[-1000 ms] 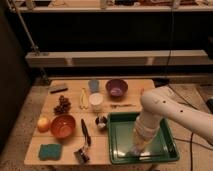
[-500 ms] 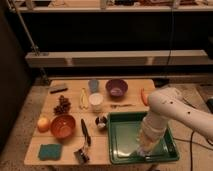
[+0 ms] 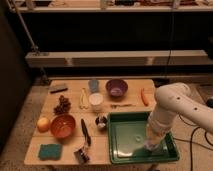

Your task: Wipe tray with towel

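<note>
The gripper point(image 3: 150, 145) is above the large dark-green rectangular plastic tray point(image 3: 125, 145), which sits at the front right corner of the light wooden worktop point(image 3: 65, 150). A second ago the gripper was over the tray's left-middle. Half a second ago it was near the centre, and now it is over the right half, close to the front right corner of the tray. The white arm has swung rightward with it, while the tray itself has kept its place.

The small pale, bunched towel point(image 3: 148, 147) shows only as a whitish patch at the gripper's tip, over the tray floor. Whether the gripper is pinching it or merely pressing on it cannot be told.

This reads as the towel being moved from left to right over the front part of the tray. The task looks under way rather than finished. The tray probably still needs a pass.

No brand, label or writing can be read on the tray, the towel, the arm or anything else on the worktop.
</note>
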{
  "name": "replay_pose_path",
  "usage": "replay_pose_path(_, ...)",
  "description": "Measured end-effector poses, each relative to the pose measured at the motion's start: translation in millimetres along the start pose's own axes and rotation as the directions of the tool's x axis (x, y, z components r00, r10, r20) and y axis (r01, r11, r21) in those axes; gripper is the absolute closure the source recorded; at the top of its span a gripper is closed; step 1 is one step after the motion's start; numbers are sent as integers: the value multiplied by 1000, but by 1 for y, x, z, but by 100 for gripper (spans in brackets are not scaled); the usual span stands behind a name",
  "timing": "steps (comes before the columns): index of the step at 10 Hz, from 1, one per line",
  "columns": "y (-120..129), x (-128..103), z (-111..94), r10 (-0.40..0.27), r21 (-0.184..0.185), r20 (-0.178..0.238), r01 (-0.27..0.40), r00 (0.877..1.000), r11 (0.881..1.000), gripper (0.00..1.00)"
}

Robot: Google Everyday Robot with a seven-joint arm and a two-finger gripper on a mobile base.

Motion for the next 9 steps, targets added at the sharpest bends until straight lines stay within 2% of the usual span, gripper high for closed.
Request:
replay_pose_path(4, -32, 19, -6, 24, 32, -19, -23, 1000, 999, 100)
replay_pose_path(9, -74, 14, -8, 7, 78, -11, -6, 1000, 997, 100)
